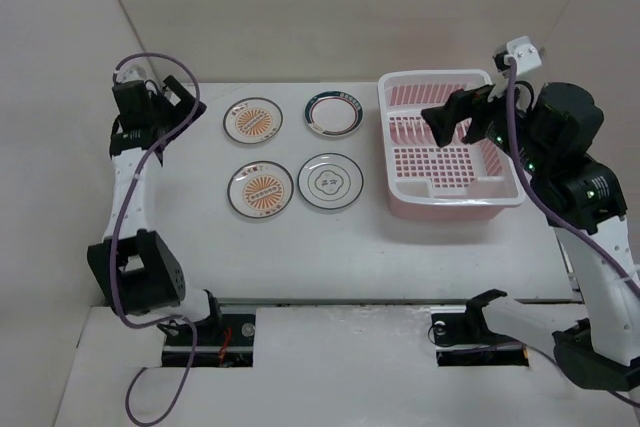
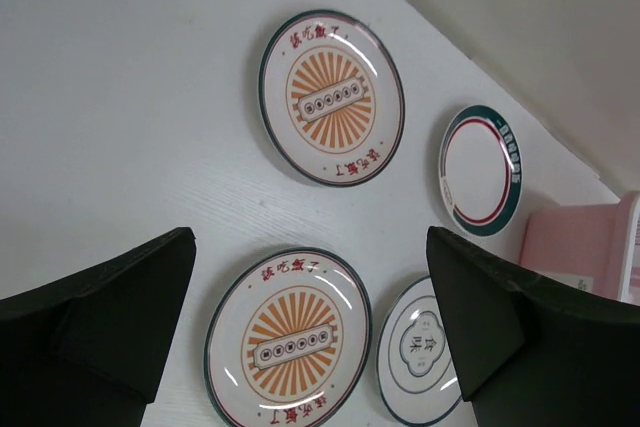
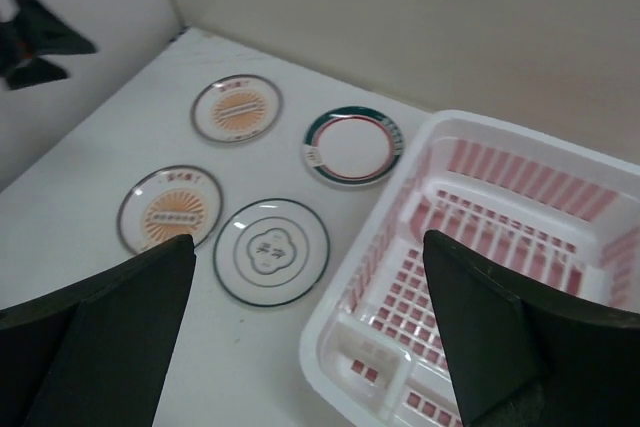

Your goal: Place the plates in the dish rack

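Observation:
Four plates lie flat in a two-by-two group on the table. Two sunburst plates (image 1: pixel 253 122) (image 1: pixel 261 188) are on the left, a green-banded plate (image 1: pixel 334 113) is at the far right, and a thin-ringed plate (image 1: pixel 330 181) is at the near right. The pink-and-white dish rack (image 1: pixel 383 137) stands to their right and holds no plates. My left gripper (image 1: pixel 178 97) is open and empty, raised left of the plates; its view shows the near sunburst plate (image 2: pixel 290 339) below. My right gripper (image 1: pixel 450 119) is open and empty above the rack (image 3: pixel 330 327).
White walls close in the table at the back and on both sides. The rack's near left corner has a small white cup compartment (image 3: pixel 375 347). The left gripper (image 3: pixel 30 32) shows at the far left of the right wrist view.

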Controlling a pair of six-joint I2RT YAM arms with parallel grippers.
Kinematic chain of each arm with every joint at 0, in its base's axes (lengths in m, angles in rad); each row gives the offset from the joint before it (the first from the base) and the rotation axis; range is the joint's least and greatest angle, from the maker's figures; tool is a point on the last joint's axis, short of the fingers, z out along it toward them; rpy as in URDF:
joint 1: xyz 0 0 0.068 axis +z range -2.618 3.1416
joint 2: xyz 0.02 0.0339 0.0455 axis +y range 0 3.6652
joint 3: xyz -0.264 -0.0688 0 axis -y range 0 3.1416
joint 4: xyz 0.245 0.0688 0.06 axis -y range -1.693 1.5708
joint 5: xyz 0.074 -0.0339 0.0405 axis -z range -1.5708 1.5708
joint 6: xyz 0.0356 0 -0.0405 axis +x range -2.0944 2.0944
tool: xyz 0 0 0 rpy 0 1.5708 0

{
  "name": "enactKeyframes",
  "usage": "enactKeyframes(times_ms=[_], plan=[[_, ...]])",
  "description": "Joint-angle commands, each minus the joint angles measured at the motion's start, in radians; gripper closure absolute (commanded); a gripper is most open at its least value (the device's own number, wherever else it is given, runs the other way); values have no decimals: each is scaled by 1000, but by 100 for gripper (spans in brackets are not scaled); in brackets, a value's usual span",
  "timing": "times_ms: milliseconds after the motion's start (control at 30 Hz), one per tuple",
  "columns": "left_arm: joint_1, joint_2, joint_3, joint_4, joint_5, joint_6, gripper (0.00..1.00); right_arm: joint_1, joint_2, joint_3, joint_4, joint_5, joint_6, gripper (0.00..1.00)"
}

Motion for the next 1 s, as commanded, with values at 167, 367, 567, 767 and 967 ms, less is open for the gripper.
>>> enactKeyframes(times_ms=[167,367,567,767,967], plan=[[75,216,-106,395,397,-37,0,46,11,25,99,-377,-68,0],[75,401,-103,542,417,-117,0,73,33,46,90,-366,-77,0],[32,575,-62,567,364,-152,2,84,65,46,90,-366,-77,0],[-32,643,22,544,259,-175,5,94,99,79,80,-357,-86,0],[-43,741,93,535,228,-260,15,94,148,100,80,-346,-86,0]])
